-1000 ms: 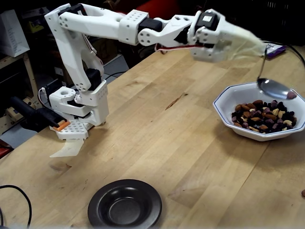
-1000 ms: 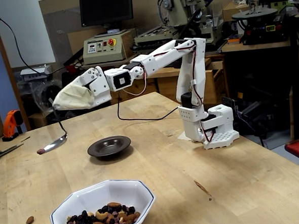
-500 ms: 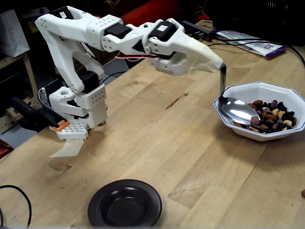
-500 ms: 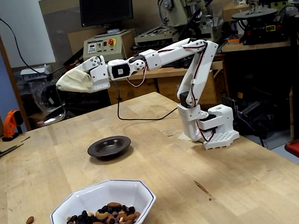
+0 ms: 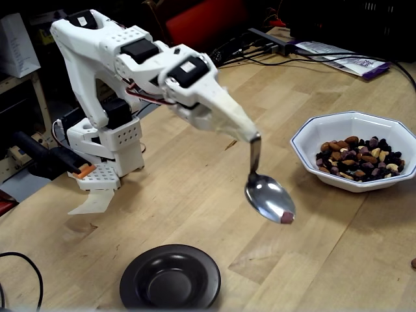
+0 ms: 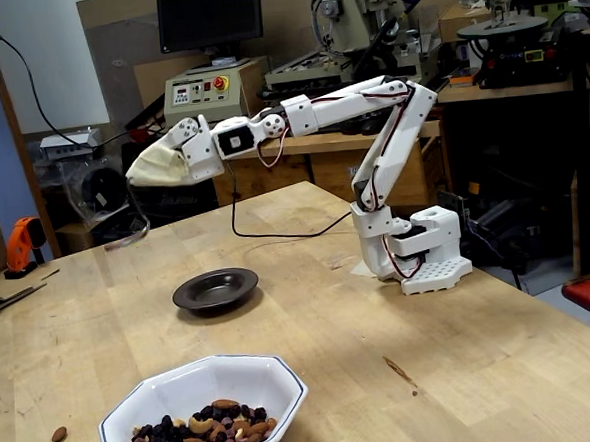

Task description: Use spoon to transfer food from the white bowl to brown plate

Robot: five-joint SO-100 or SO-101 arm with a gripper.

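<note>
Hanging in the air over the wooden table, the spoon points its round end down and toward the camera in a fixed view. Its thin handle goes up into the gripper. The gripper is wrapped in a pale cloth cover, so the fingers are hidden, but they are closed tight on the spoon handle. One small pinkish piece of food sits at the very tip of the shiny spoon.

The spoon is between the white bowl and the brown plate. It is not over either one. The white bowl is off to the right and farther back in this view. The brown plate is lower down and to the left, close to the front edge. The plate looks bare inside.

The white bowl holds a heap of food: brown nuts, pale nuts and dark bits, spread across the middle of its bottom.

In the other fixed view the arm reaches out long to the left from its white base. The spoon hangs from the gripper, up behind the brown plate. The white bowl is near the camera. One loose almond lies on the table beside it.
</note>
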